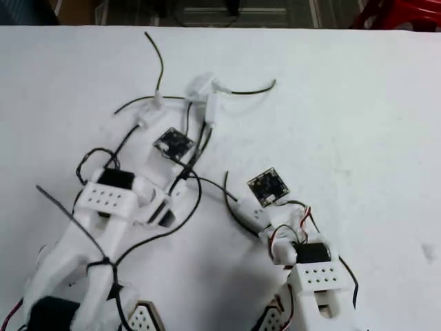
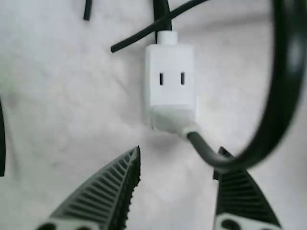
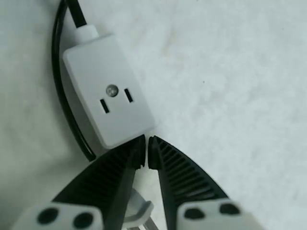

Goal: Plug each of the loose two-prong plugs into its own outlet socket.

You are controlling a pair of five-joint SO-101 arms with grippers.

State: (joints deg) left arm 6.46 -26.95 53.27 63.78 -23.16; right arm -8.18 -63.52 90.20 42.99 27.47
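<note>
We are looking at a white two-slot outlet (image 2: 170, 81) lying flat on the table (image 2: 57, 120) just ahead of the left fingers (image 2: 117, 189), its slots facing up. A white plug (image 2: 168, 120) is sitting against its near end, and we cannot tell whether it is seated. The plug's black cord (image 2: 283, 96) is curling away in a wide loop. The left fingers are standing wide apart, empty.

The right wrist view is giving us a white two-slot outlet (image 3: 108, 96), with a round screw head between the slots, also face up. The right fingers (image 3: 180, 172) are closed to a thin slit, their tips touching that outlet's near corner.

The high view is showing the wider tangle. Another outlet (image 1: 210, 107) and small white connectors (image 1: 157, 102) on thin dark cords are lying across the middle of the white table. The left arm (image 1: 110, 200) and right arm (image 1: 313, 276) are sitting at its near edge. Behind the table a red chair (image 1: 403, 12) is standing on a dark floor.
</note>
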